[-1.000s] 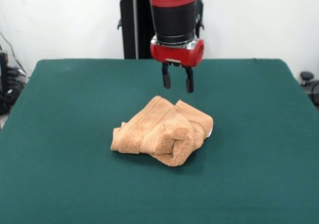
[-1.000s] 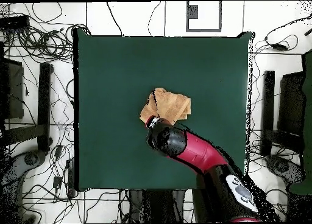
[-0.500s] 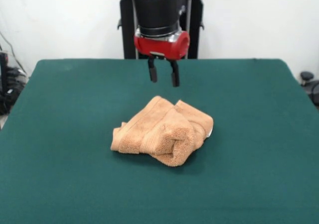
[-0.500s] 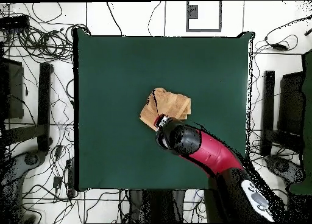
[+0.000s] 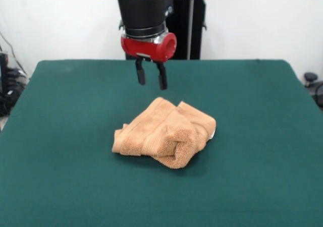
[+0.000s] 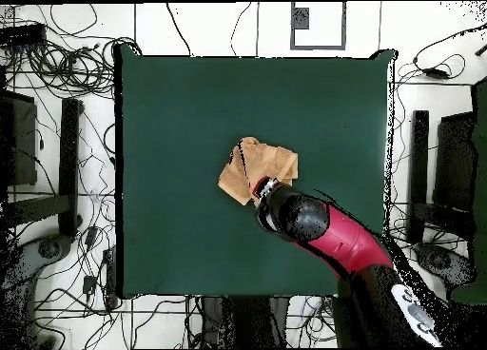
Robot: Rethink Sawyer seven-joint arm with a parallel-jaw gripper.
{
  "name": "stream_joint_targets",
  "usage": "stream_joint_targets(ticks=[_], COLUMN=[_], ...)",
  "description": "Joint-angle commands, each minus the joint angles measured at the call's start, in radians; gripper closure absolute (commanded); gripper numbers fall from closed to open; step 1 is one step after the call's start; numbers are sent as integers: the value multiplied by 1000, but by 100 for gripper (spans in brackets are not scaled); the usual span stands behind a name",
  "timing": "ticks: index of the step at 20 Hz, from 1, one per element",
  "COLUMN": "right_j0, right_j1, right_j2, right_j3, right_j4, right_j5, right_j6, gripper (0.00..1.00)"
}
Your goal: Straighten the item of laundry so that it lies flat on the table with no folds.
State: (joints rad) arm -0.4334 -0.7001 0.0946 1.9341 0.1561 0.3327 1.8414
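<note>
One towel (image 5: 165, 133) sits near the middle of your table (image 5: 60, 136), bunched into a thick, soft heap of orange-tan terry. You can see looped pile, a rolled fold bulging at its near side, and woven border bands running along the layered edges. A bit of white tag peeks out at its right edge in the front view.

Your gripper (image 5: 150, 79) hangs in the air beyond the towel's far left side, clear of the cloth, its two dark fingers (image 5: 140, 72) fully open and holding nothing. The arm above it is a glossy red collar under a black cylinder.

You have a dark green, felt-like top, matte and even. A white wall stands behind it.

From overhead, you see the towel (image 6: 257, 168) as a ragged patch, with the red arm (image 6: 328, 237) partly covering its lower edge and hiding part of the gripper. That view also shows tangled cables (image 6: 57, 61) on a pale floor around the table (image 6: 181, 108).
</note>
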Motion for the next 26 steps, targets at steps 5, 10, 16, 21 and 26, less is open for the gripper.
stream_joint_targets(ticks=[5,10,16,21,26], right_j0=[-34,-80,-107,-135,-162], right_j1=[110,139,147,153,158], right_j2=[139,198,214,234,263], right_j3=[-27,-17,-13,-7,16], right_j4=[-68,-91,-127,-153,-172], right_j5=[-67,-99,-101,-109,-134], right_j6=[32,19,27,34,50], gripper=[0,0,0,0,0])
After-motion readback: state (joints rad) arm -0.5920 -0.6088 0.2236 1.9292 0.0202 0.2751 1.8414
